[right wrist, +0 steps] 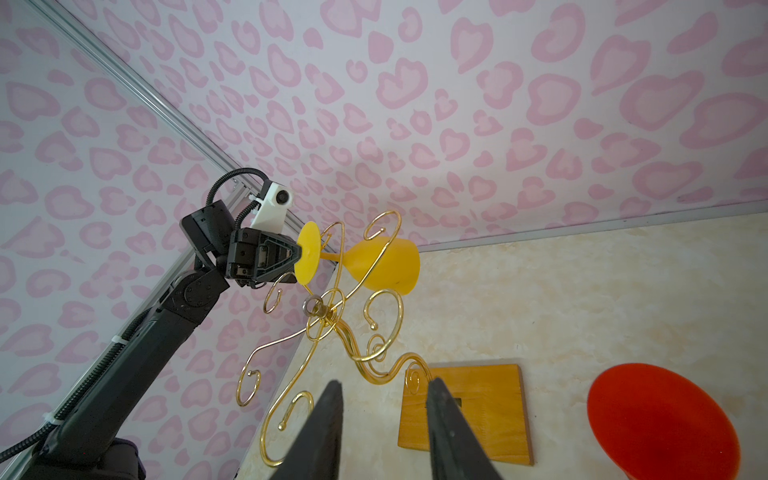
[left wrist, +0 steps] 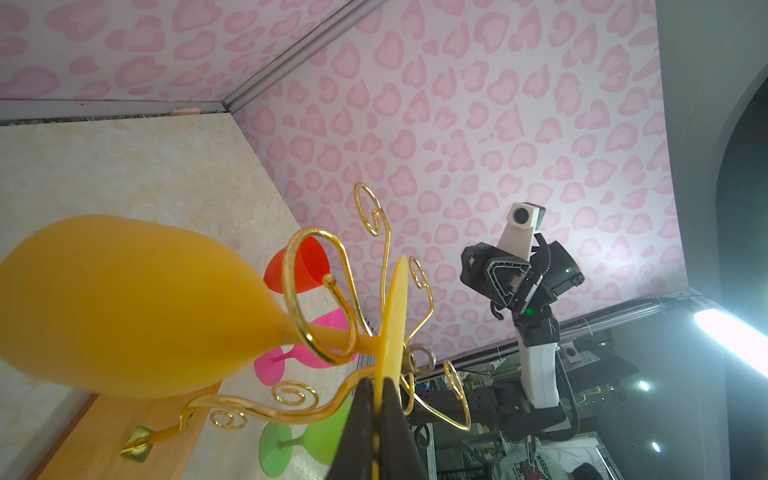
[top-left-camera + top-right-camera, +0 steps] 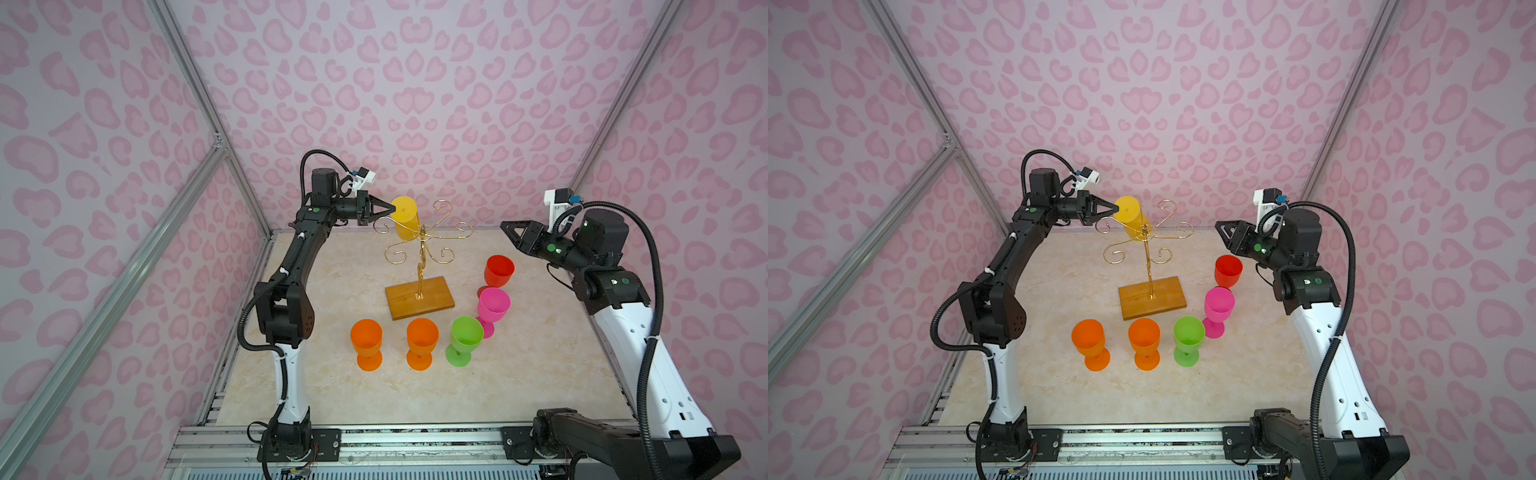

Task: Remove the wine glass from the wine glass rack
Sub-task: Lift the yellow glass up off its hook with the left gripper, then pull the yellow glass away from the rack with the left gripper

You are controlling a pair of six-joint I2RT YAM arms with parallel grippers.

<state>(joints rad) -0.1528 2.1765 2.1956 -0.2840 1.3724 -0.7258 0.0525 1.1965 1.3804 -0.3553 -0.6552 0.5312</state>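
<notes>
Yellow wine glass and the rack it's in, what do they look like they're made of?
Yellow wine glass: probably plastic, matte and slightly translucent, no glassy sparkle. Wine glass rack: thin metal wire, shiny gold finish with bright glints. Its base: wood, smooth and lacquered-looking, with visible grain.

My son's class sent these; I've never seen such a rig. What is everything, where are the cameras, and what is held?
Two robot arms stand at the near edge of a table, each ending in a two-fingered claw. Two pictures come from one overhead camera head; the other two from a small camera on each arm's wrist. On the table stand a gold wine glass rack and five upright glasses: two orange glasses, a green glass, a pink glass, a red glass. The left claw is shut on the foot of a yellow wine glass, whose stem lies in a curl of the rack. The right claw is open and empty, apart from the rack.
</notes>
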